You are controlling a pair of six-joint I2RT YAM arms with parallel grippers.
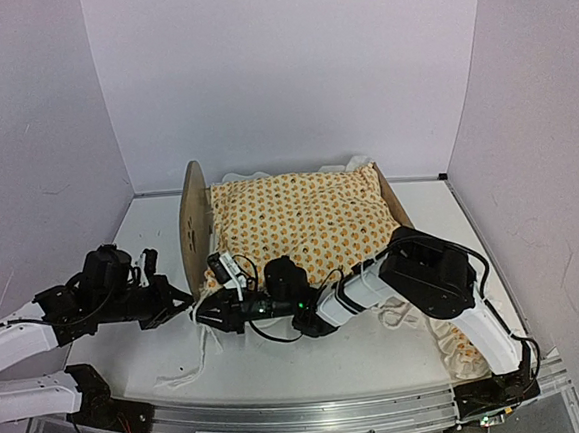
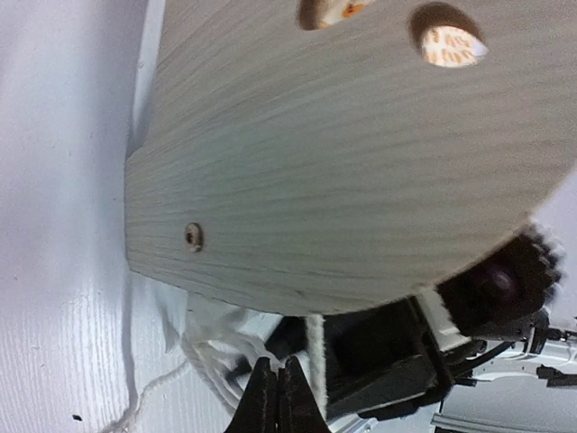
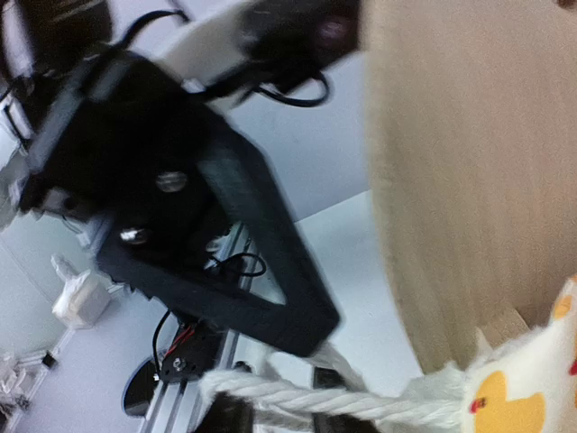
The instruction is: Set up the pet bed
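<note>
Your left tool (image 2: 276, 377) is closed; the right tool (image 1: 209, 315) is slightly open. The pet bed (image 1: 196, 224) looks light and stiff: take its end board (image 2: 361, 180) by the rim.

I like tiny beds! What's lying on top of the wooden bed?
An orange-patterned quilt covers the pet bed, end board to end board. Anything beneath it is hidden.

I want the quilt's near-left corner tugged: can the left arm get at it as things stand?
Probably, though tightly: the left gripper sits beside the end board at that corner, but the right gripper is crowding the same spot of the quilt.
</note>
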